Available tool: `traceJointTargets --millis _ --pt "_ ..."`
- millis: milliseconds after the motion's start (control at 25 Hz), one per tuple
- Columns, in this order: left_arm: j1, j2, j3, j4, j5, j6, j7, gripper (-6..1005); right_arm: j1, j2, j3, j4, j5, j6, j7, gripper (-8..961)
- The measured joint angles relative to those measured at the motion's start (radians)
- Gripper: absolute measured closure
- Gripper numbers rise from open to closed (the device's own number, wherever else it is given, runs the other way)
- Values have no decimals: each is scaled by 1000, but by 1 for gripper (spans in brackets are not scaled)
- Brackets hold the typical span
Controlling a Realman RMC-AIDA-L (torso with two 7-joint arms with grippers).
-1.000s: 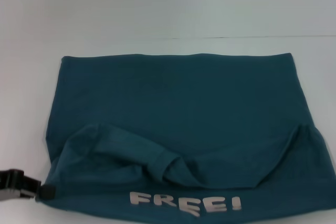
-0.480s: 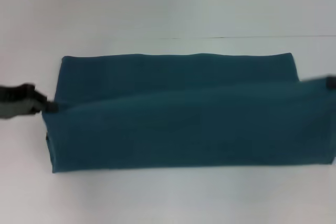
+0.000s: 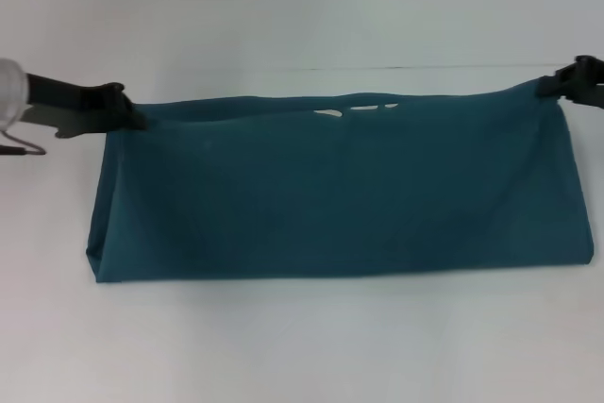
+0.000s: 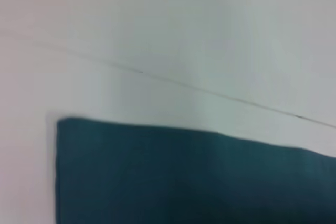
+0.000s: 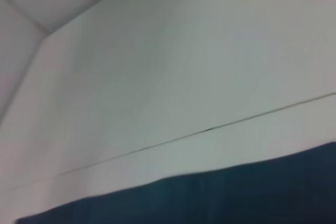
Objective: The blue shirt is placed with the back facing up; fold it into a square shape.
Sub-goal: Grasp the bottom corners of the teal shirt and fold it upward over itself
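Blue shirt now folded farther back, both grippers' fingers clamped on corners.

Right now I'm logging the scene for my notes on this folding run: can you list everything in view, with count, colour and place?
Dark teal-blue cotton T-shirt: one, folded into a wide band across the middle of the table, its far edge held at both corners; a sliver of cream lettering shows at that far edge.
White table: one, under the shirt, with a thin dark seam line running across behind it.
Left gripper: one, black, at the shirt's far left corner, jaws shut on the cloth.
Right gripper: one, black, at the shirt's far right corner, jaws shut on the cloth.
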Motion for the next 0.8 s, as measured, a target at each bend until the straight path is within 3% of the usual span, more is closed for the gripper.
traceJointTargets --millis 200,400,800 --pt "-14 -35 41 -30 1 -170 -1 992 18 35 -76 60 -1 204 0 903" --pt "-12 -49 42 -65 2 -283 -1 992 29 59 -92 72 4 317 0 903" --pt "-6 -54 42 -94 -4 -368 -24 992 71 70 -100 131 7 435 -8 902"
